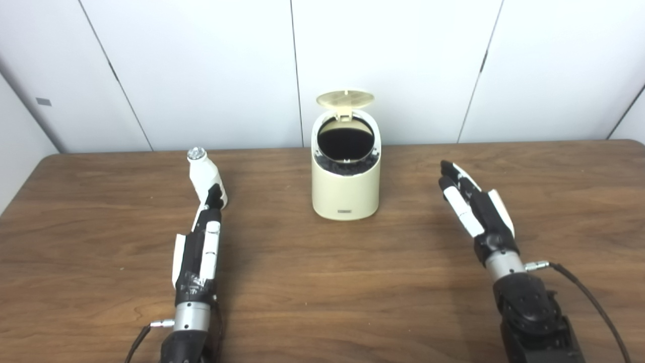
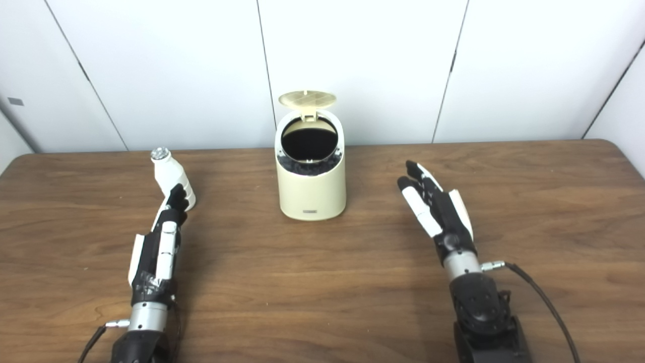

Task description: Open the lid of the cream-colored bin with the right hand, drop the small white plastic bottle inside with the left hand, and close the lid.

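My left hand (image 1: 199, 252) is held above the wooden table (image 1: 322, 282) at 8 o'clock, fingers extended and apart, fingertips near the small white plastic bottle (image 1: 204, 174); nothing is grasped. My right hand (image 1: 476, 204) at 4 o'clock is spread flat and holds nothing. The bottle stands at 10 o'clock, white body, shiny silver cap. The cream-colored bin (image 1: 345, 171) stands at 12 o'clock, well apart from both hands, its lid (image 1: 345, 98) raised upright, interior dark. A small front label is too small to read.

cream bin (image 1: 345, 189), white bottle (image 1: 204, 174), brown wood-grain table (image 1: 322, 282)
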